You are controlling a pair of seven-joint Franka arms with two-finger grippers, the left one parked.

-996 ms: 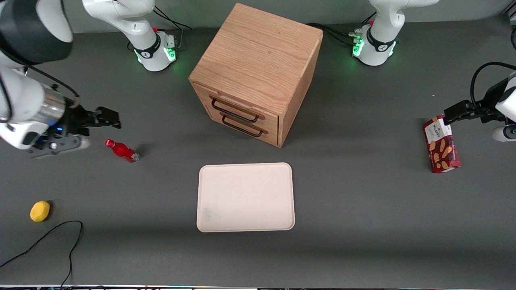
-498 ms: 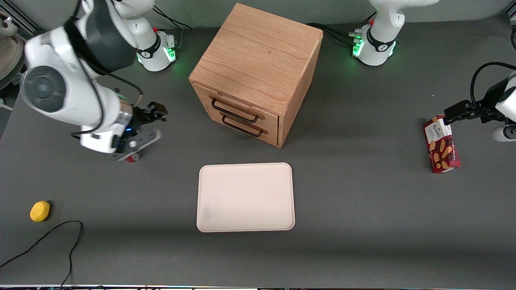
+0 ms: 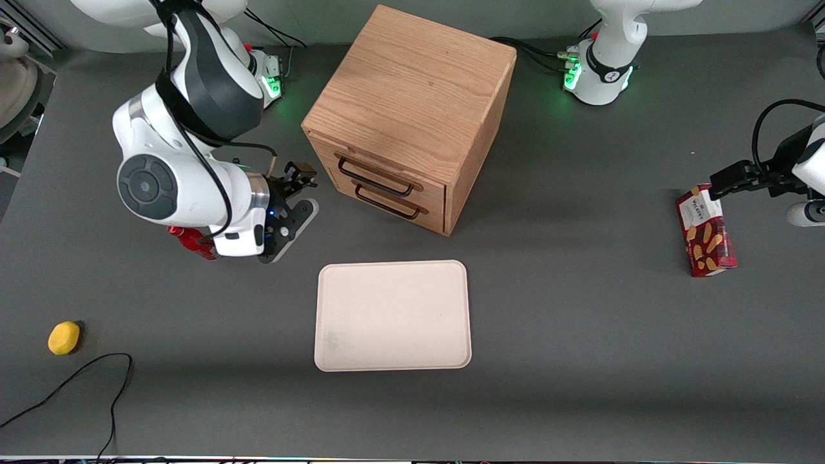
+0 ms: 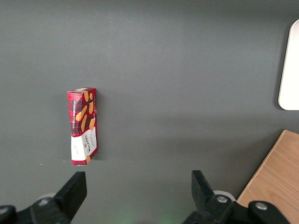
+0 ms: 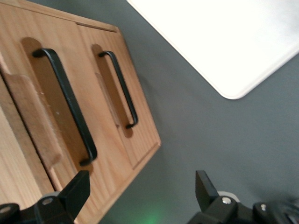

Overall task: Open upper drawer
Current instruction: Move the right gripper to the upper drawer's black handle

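Note:
The oak cabinet (image 3: 412, 103) stands in the middle of the table, farther from the front camera than the tray. Its upper drawer (image 3: 380, 171) looks shut, and its thin black bar handle (image 3: 377, 179) sits above the like handle of the lower drawer (image 3: 388, 205). My right gripper (image 3: 303, 174) is open and empty. It hovers a short gap from the drawer fronts, toward the working arm's end, well above the upper handle's height. In the right wrist view the upper handle (image 5: 65, 105) and the lower handle (image 5: 119, 88) lie ahead of the open gripper (image 5: 140, 191).
A cream tray (image 3: 393, 316) lies in front of the cabinet, nearer the camera. A red bottle (image 3: 190, 243) is partly hidden under my arm. A yellow object (image 3: 64, 338) and a black cable (image 3: 77, 380) lie toward the working arm's end. A biscuit box (image 3: 706, 231) lies toward the parked arm's end.
My right arm has swung in from the table's end toward the cabinet. The gripper has passed over the red bottle and now sits close to the drawer fronts.

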